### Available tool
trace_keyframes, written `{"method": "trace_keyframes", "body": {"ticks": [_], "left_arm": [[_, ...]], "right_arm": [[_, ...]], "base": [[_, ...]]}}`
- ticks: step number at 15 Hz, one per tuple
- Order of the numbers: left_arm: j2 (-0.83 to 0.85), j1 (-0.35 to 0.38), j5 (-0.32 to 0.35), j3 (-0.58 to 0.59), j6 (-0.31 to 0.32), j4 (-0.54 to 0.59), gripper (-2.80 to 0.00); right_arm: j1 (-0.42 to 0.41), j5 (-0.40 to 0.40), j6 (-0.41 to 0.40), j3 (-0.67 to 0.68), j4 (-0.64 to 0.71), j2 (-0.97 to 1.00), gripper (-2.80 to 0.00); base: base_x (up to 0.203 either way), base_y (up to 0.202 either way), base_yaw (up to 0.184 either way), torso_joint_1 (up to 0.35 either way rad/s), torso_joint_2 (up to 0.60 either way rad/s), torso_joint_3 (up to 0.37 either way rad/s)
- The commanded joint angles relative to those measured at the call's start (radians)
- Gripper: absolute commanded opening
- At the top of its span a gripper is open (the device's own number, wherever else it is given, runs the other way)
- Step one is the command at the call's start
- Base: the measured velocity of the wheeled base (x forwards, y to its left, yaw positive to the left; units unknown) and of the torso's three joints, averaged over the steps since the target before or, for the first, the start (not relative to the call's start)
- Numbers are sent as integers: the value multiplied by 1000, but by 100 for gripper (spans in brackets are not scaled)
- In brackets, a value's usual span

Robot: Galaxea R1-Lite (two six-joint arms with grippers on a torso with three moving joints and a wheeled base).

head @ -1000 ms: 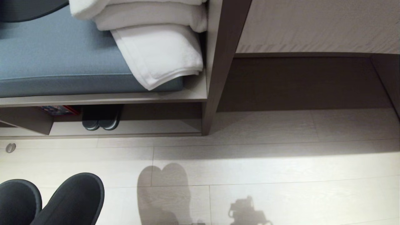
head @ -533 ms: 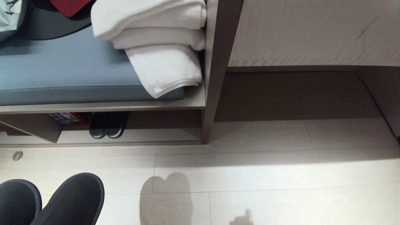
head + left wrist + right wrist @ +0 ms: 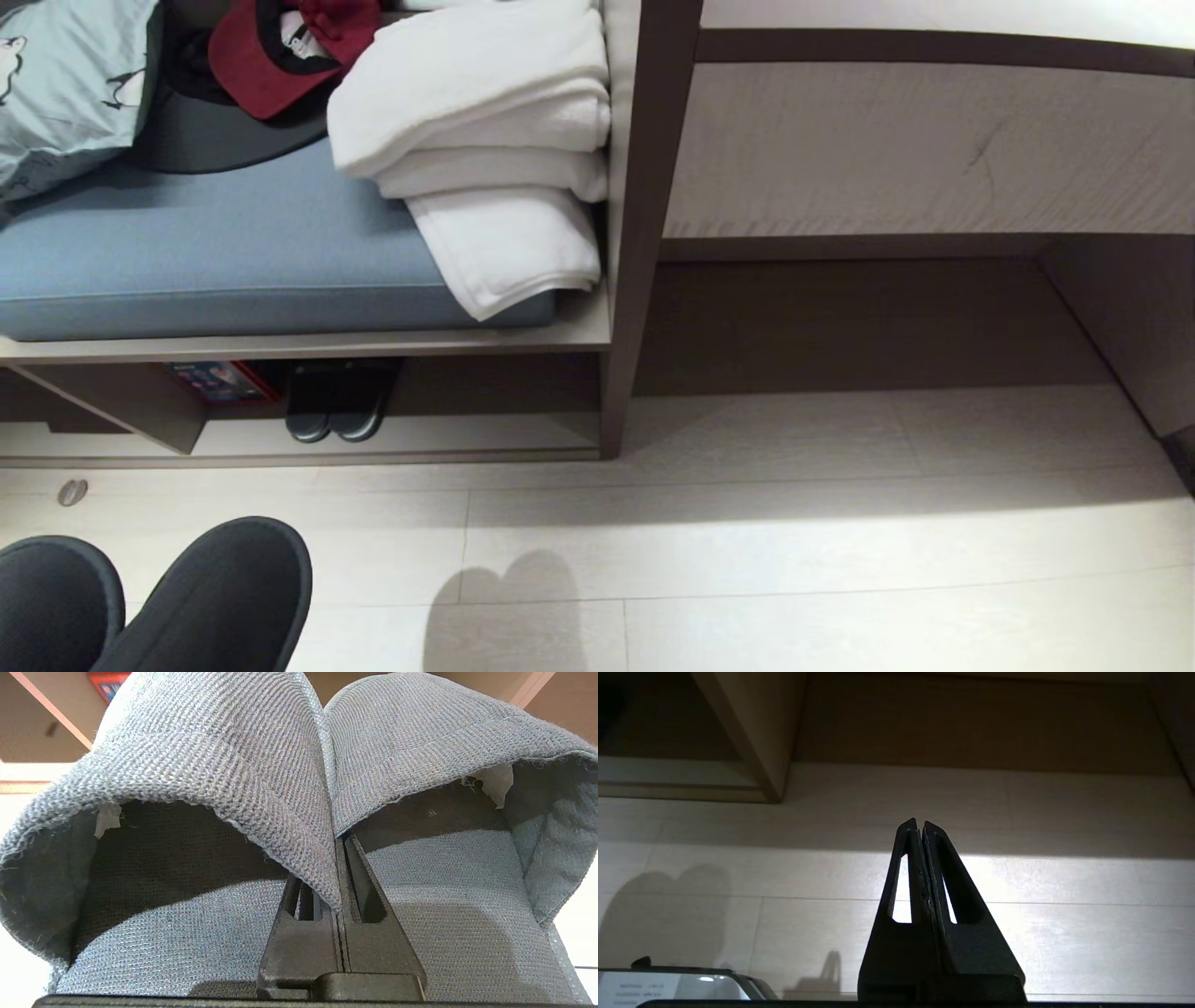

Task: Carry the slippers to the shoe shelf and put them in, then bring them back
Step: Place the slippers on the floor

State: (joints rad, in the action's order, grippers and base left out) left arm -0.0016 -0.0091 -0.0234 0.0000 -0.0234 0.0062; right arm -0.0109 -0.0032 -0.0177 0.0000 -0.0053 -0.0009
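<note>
Left gripper (image 3: pixel 337 858): clamped on inner edges of both slippers (image 3: pixel 210 756), held short of shoe shelf (image 3: pixel 420 434). Right gripper (image 3: pixel 920 828): closed, empty, above floor (image 3: pixel 1064 891) before shelf

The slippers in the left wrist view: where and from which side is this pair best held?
At the two inner side walls pressed together, coming from the open heel end. The slippers sit side by side, so the left hand pinches both touching walls at once, as it does here.
</note>
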Motion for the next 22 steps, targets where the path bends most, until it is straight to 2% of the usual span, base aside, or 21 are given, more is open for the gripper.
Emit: {"method": "trace_keyframes", "body": {"ticks": [1, 22], "left_arm": [[2, 0, -1, 0, 0, 0, -280], [2, 0, 0, 0, -3, 0, -280]], "right_arm": [[0, 0, -1, 40, -1, -39, -280], [0, 0, -1, 40, -1, -39, -280]], "base": [[0, 0, 0, 2, 7, 203], [0, 0, 0, 2, 0, 203]]}}
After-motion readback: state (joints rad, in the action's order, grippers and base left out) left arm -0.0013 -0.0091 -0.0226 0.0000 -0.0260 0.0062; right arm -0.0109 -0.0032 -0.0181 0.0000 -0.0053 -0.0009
